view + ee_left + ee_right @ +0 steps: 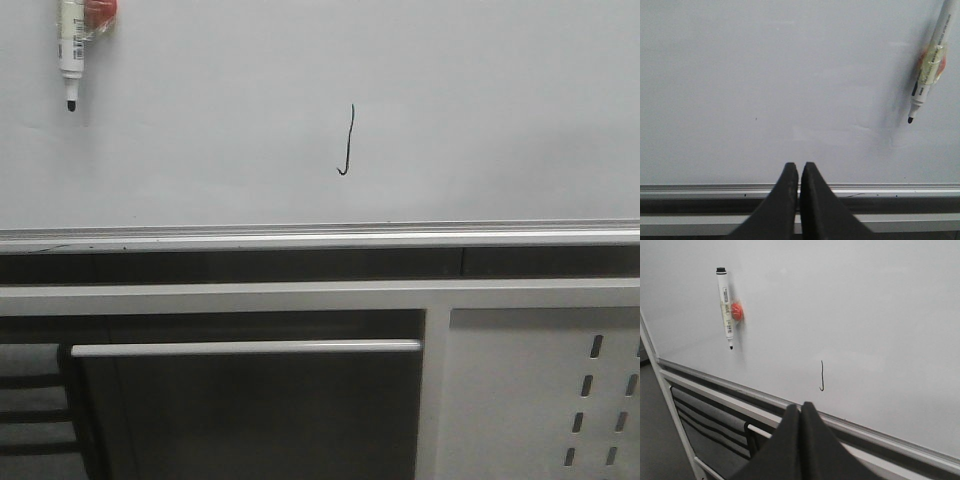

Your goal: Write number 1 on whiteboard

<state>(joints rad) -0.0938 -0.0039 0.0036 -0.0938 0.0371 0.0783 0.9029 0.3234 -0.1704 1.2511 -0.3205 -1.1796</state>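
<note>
1. The large, smooth, pale grey-white glossy whiteboard stands upright across the far side of the scene, its silver rail running along the lower edge.
2. The number 1, a thin black stroke with a small leftward hook at its foot, sits near the board's middle; its long axis runs close to vertical, leaning slightly right toward the top.
3. The white marker pen with a black tip hangs tip-down at the board's upper left, held by a red round clip; no claw holds it.
4. The left claw is closed on nothing, low before the rail; the pen lies up and to its right.
5. The right claw is likewise closed and empty, with the stroke just beyond and above it.
6. Judging by this, the digit looks written, so little remains to be done.
</note>
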